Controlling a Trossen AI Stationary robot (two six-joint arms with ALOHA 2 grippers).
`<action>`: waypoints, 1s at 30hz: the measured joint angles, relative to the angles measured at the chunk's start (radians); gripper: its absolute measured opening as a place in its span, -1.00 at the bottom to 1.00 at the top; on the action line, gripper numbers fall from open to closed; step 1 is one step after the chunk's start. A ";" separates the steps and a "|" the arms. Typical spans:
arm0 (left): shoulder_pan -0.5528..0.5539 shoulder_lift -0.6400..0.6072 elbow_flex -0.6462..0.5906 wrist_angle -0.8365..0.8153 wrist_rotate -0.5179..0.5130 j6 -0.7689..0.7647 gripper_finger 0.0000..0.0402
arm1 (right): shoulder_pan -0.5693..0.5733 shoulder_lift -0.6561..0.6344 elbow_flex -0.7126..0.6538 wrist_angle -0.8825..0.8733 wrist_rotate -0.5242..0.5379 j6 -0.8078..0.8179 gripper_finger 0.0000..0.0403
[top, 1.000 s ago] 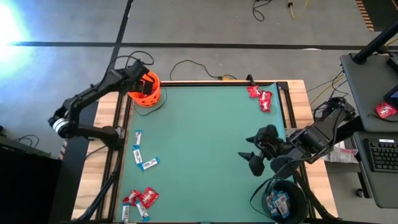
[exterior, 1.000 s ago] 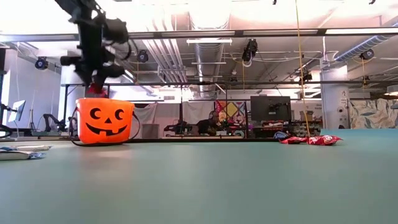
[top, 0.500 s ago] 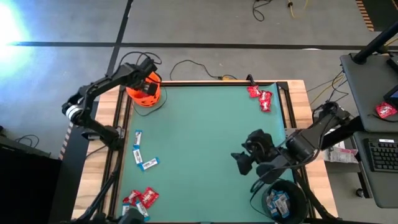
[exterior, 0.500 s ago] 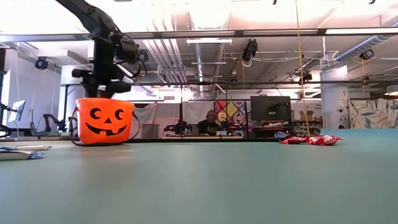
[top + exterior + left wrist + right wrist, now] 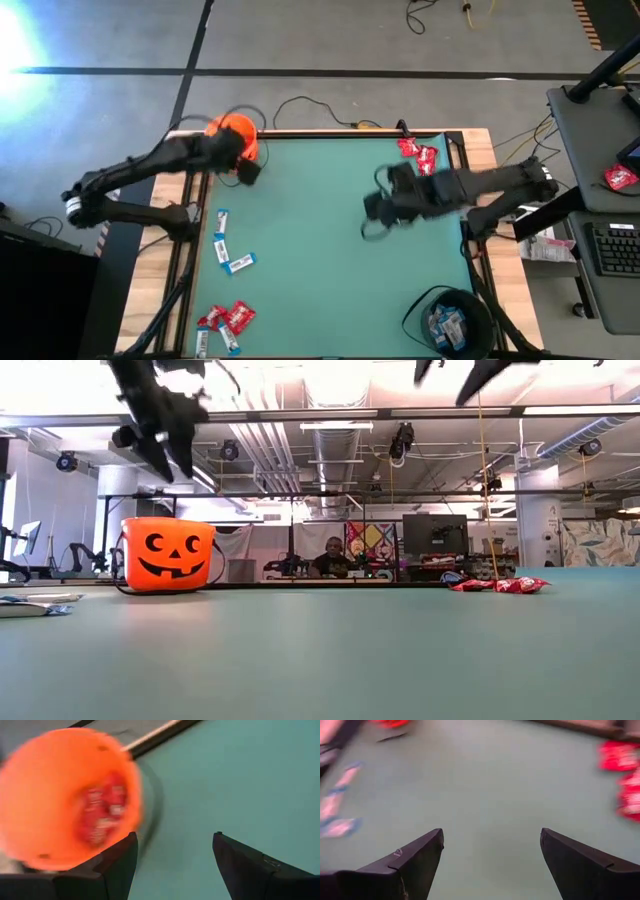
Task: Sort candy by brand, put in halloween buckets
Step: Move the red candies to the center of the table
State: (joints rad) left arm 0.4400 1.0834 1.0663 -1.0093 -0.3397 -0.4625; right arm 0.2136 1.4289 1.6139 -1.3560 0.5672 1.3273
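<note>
the left gripper (image 5: 247, 171) hung just beside the orange bucket (image 5: 231, 132), its fingers (image 5: 117, 862) spread and holding nothing; red packets (image 5: 102, 810) lay inside that bucket. blue bars (image 5: 229, 249) lay on the mat nearer the left arm's base. the right gripper (image 5: 374, 208) hovered released over bare mat, more red candy (image 5: 418, 157) just beyond it. the black bucket (image 5: 448, 318), well to the near side of that gripper, held blue bars.

Beyond my green tabletop (image 5: 330, 250) lies grey floor (image 5: 300, 40); across the room I see ceiling ducts (image 5: 335, 445), a monitor (image 5: 435, 535) and a seated person (image 5: 334, 555).
</note>
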 joint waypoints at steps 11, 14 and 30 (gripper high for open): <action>-0.670 -0.153 -0.206 0.208 -0.228 -0.263 0.20 | -0.525 -0.002 -0.233 0.184 -0.026 -0.195 0.61; -0.765 -0.151 -0.245 0.207 -0.248 -0.344 0.20 | -0.656 -0.002 -0.360 0.311 -0.026 -0.153 0.61; -0.657 -0.136 -0.309 0.179 -0.385 -0.398 0.20 | -0.795 0.074 -0.824 0.755 0.192 0.446 0.61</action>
State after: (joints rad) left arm -0.2174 0.9474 0.7572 -0.8300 -0.7249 -0.8603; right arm -0.5817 1.5029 0.7895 -0.6009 0.7595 1.7736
